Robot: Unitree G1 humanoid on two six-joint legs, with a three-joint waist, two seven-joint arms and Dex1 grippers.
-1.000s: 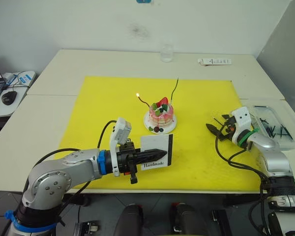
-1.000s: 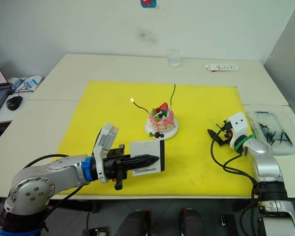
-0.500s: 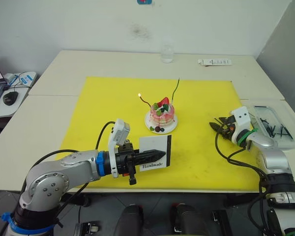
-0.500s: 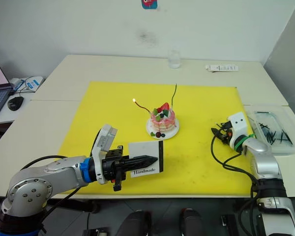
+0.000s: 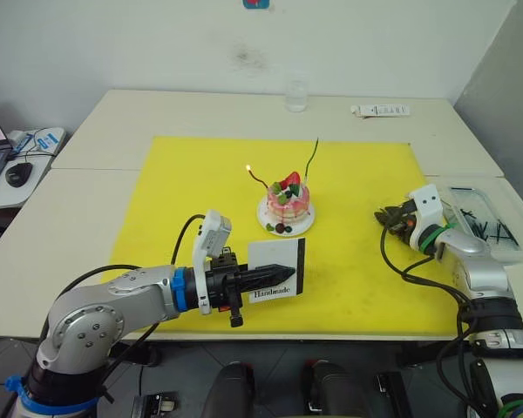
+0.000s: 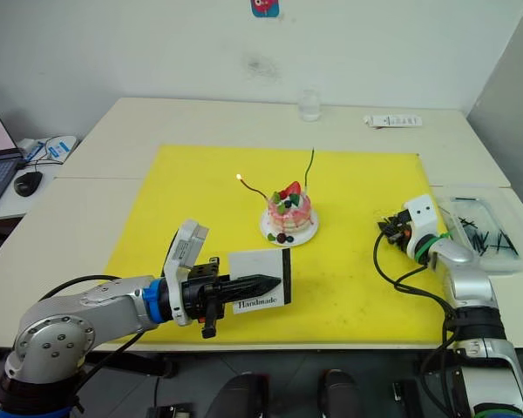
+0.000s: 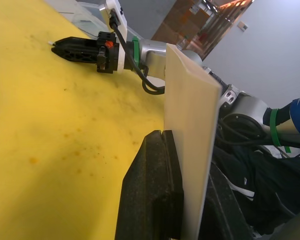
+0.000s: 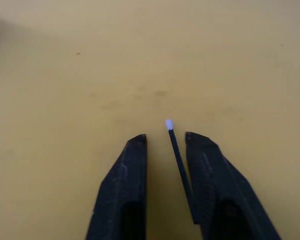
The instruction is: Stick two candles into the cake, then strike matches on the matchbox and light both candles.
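We see matchbox (image 7: 192,145) lower edge cut off; match (image 8: 181,162) base hidden behind finger; tray (image 5: 484,218) contents too small to tell.

Count: one cake (image 5: 286,205) with two candles, red (image 5: 255,178) and green (image 5: 311,158); one matchbox (image 5: 277,271); one match (image 8: 179,155); one glass (image 5: 295,95) behind the cake.

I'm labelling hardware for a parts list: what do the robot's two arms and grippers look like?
Both arms are silver-grey metal with loose black cables. The left gripper has black tapered fingers, a white wrist camera block and a blue band. The right gripper has black fingers, a white block, a small red-orange part and a green band.
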